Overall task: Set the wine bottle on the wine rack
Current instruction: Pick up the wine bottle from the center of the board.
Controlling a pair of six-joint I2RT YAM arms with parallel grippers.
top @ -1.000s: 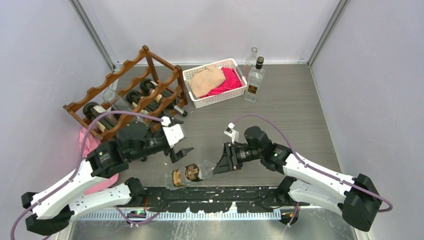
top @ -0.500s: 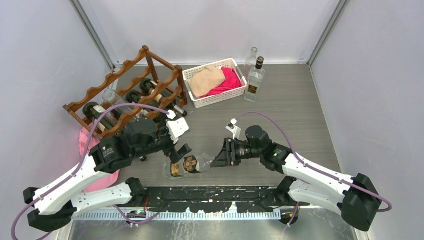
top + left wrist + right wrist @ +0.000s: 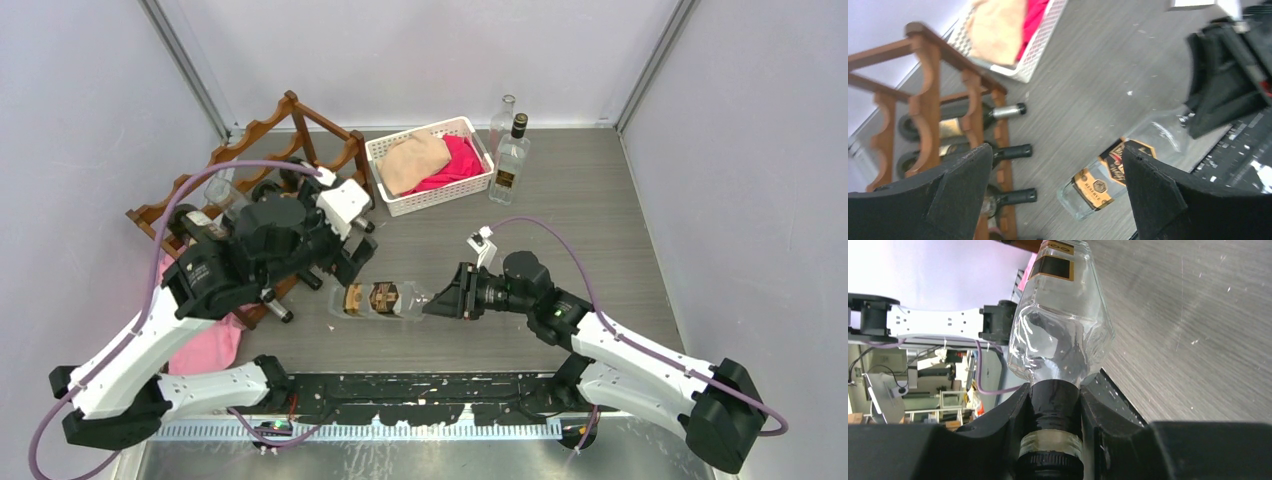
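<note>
As the left gripper (image 3: 345, 268) hangs wide open, the right gripper (image 3: 447, 300) pinches the wine bottle (image 3: 378, 300) by the neck.
The wine rack (image 3: 252, 130) stands just to the left of the left gripper (image 3: 1057, 150), whose jaws hold nothing. The clear bottle (image 3: 1103, 175) lies sideways below it, held by the right gripper and not yet on the rack. For a good handover, I think these jaws should come down around the labelled body and close firmly before the neck is released, because the glass is smooth. Further right, the right gripper (image 3: 1055, 390) is closed tight on the dark neck.
</note>
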